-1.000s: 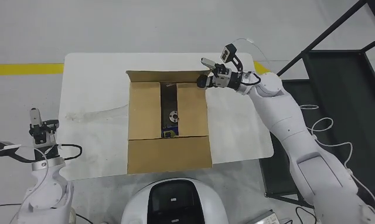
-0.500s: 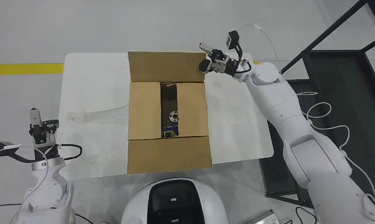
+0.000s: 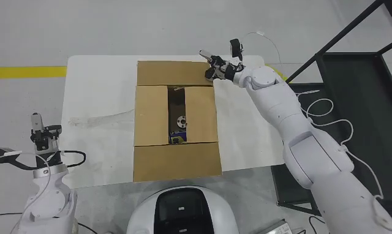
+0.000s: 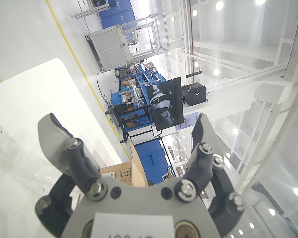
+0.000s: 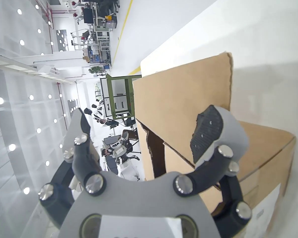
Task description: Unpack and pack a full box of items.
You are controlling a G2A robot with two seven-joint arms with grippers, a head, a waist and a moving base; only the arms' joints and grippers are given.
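Note:
A brown cardboard box (image 3: 150, 116) stands in the middle of the white table (image 3: 245, 142). Its two side flaps lie inward with a dark gap between them. In the gap I see a round silver item (image 3: 181, 120) and a small blue item (image 3: 177, 136). The far flap (image 3: 174, 73) and the near flap (image 3: 177, 162) are folded outward. My right gripper (image 3: 208, 62) is open at the far flap's right corner; in its wrist view the gripper (image 5: 146, 127) is over the flap (image 5: 183, 92), holding nothing. My left gripper (image 4: 125, 125) is open and points up off the table's near left corner.
A crumpled clear plastic sheet (image 3: 101, 119) lies on the table left of the box. A black metal rack (image 3: 349, 93) stands beside the table's right side. A yellow line (image 3: 30, 71) runs along the floor at far left.
The far flap has gone from half-raised to folded outward and flat. My right gripper has swung toward the far edge and leftward along it. The left arm has stayed still.

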